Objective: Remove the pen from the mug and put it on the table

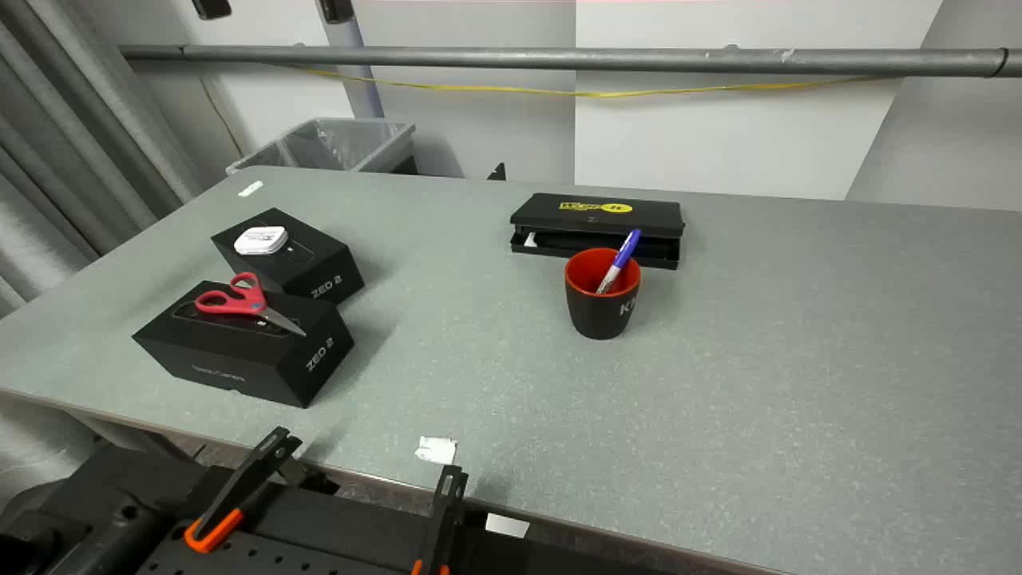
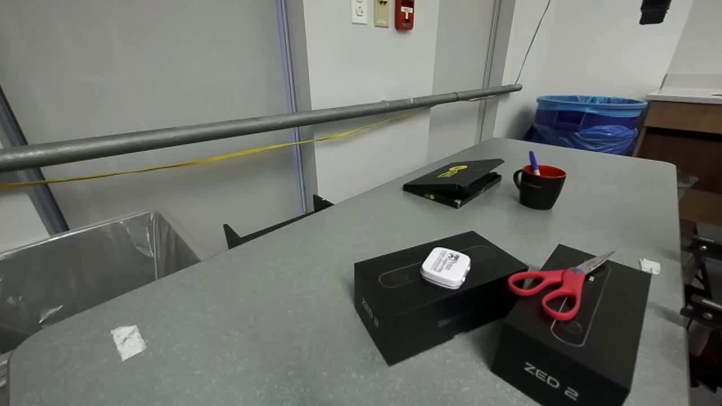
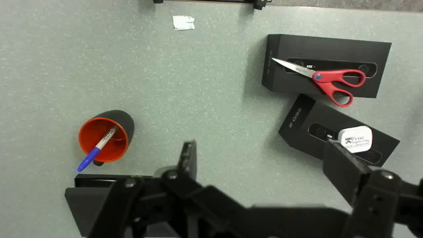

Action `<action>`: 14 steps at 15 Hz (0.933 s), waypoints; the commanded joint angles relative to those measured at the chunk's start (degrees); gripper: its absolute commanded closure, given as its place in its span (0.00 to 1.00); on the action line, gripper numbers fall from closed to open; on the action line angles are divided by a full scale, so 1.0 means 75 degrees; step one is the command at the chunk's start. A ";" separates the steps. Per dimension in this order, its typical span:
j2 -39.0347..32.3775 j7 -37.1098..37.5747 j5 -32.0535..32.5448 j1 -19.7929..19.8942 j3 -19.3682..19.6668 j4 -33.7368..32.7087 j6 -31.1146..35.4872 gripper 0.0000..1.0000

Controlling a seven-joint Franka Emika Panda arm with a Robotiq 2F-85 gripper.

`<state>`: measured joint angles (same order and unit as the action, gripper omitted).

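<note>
The mug is dark outside and red inside, and stands upright on the grey table. It also shows in an exterior view and in the wrist view. The blue-capped pen leans in the mug, its cap sticking out above the rim. It also shows in the wrist view, its cap pointing to the lower left. My gripper is open and empty, high above the table; the mug is right of its fingers. Its dark fingertips show at an exterior view's top edge.
A long flat black box, partly open, lies right behind the mug. Two black ZED 2 boxes stand nearby, bearing red-handled scissors and a white case. White tape lies near the table edge. A grey pipe runs along the wall.
</note>
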<state>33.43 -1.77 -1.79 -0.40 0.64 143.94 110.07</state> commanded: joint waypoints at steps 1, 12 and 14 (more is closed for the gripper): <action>-0.0003 -0.0002 0.0001 0.0002 0.0000 -0.0012 -0.0018 0.00; -0.0003 -0.0002 0.0001 0.0002 0.0000 -0.0005 -0.0018 0.00; 0.0008 0.0407 0.0252 0.0218 -0.0124 0.0218 0.0733 0.00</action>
<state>33.43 -1.61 -1.79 -0.36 0.64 144.11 110.68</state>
